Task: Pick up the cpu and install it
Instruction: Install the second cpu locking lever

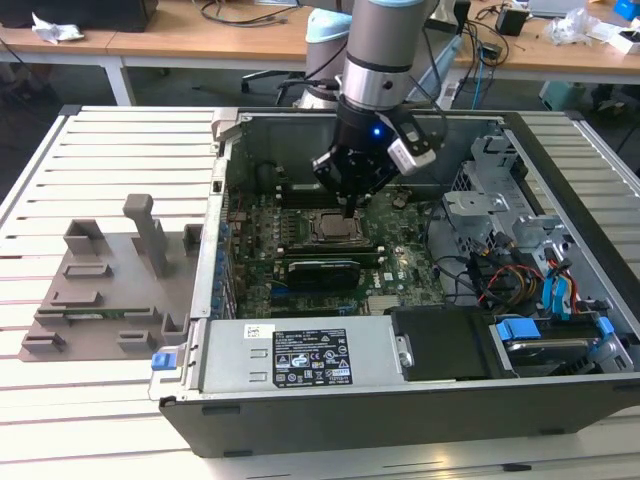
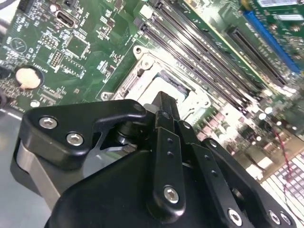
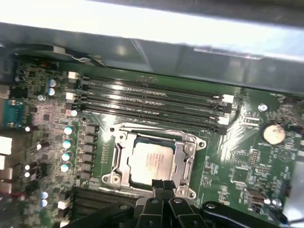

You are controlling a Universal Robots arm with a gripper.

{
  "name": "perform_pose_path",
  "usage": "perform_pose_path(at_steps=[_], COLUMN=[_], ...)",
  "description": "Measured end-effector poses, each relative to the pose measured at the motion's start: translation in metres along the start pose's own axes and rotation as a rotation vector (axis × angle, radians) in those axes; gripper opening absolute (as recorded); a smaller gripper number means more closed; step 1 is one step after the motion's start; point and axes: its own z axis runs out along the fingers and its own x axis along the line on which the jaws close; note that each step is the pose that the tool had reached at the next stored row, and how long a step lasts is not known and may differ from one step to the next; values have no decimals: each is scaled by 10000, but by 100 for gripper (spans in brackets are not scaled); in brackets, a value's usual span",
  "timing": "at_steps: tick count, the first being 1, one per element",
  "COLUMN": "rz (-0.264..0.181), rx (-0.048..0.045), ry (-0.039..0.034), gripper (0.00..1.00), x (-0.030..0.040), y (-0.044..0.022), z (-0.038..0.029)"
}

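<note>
At centre frame of the exterior view, the gripper [image 1: 351, 207] is held just above the cpu [image 1: 331, 227], which is seated in the socket frame [image 3: 124, 164]; its fingers are pressed together, empty.

The arm [image 1: 385, 40] is a silver-grey tube with a pale blue joint cap. Below it, the gripper [image 1: 352, 208] is glossy black, carrying a small blue light and a white block. Its black linkages bear silver screws [image 2: 171, 194].
</note>
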Motion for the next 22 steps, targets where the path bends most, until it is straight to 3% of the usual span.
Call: perform_pose_path(at_steps=[10, 14, 22], rz=[2, 3, 4], rx=[24, 32, 49], ry=[4, 4, 7], gripper=[11, 11, 11], x=[26, 43, 65], y=[-31, -52, -80], z=[-312, -521, -799])
